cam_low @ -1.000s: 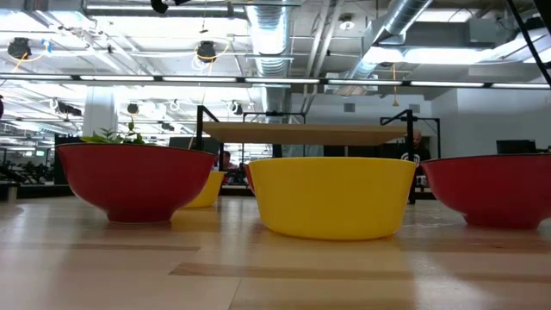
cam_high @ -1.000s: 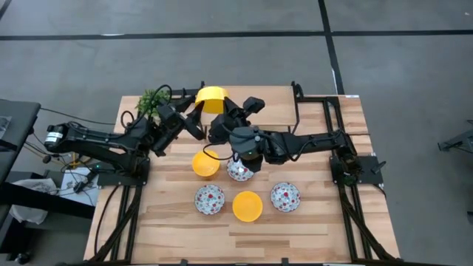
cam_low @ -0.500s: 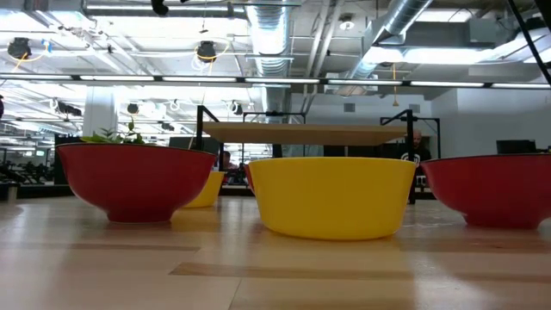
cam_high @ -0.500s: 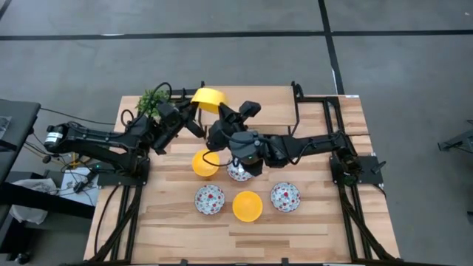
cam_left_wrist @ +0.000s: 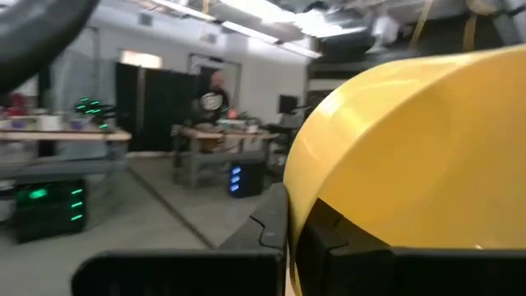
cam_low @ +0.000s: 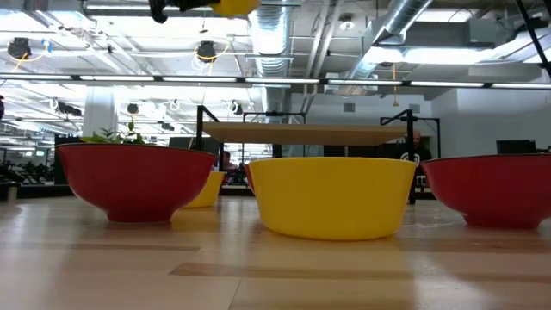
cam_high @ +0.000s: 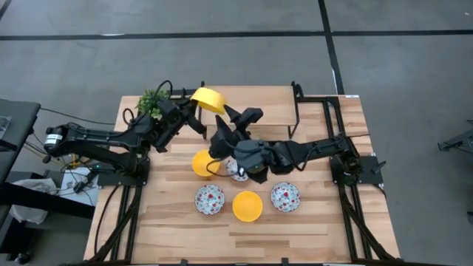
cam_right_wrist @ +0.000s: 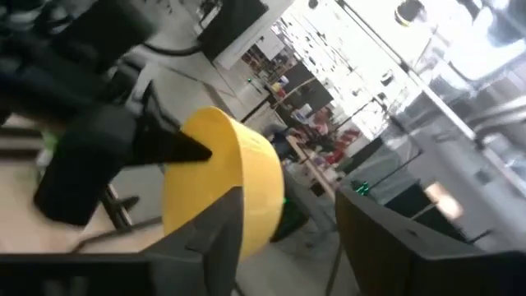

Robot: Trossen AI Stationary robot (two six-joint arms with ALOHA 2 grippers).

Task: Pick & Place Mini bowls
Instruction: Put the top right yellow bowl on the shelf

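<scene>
A yellow mini bowl (cam_high: 209, 98) hangs high over the table's far side, tipped on its side, with my left gripper (cam_high: 197, 111) shut on it. It fills the left wrist view (cam_left_wrist: 411, 156) and shows at the top of the low view (cam_low: 231, 6). My right gripper (cam_high: 238, 117) stands open just right of the bowl, its fingers apart from it (cam_right_wrist: 288, 238). On the table rest a yellow bowl (cam_high: 205, 163), a floral bowl (cam_high: 238, 170) partly under my right arm, then a floral bowl (cam_high: 209, 199), a yellow bowl (cam_high: 247, 206) and a floral bowl (cam_high: 284, 196). My left gripper pinches the yellow bowl's wall at the rim (cam_left_wrist: 297, 215) between its two fingers, coming from the table's left and slanting slightly up. The bowl is lifted clear of the table and lies on its side beyond the fingers (cam_right_wrist: 174, 146).
A small green plant (cam_high: 151, 102) stands at the far left corner, close behind my left arm. A black metal frame (cam_high: 310, 111) edges the table's far right. Bare wood lies along the near edge (cam_high: 244, 240).
My left gripper has shut on the yellow bowl. My right gripper, which held the bowl before, has opened and let go, drawing back a little toward the table's near side. The bowl has stayed aloft, shifting slightly left and tipping.
</scene>
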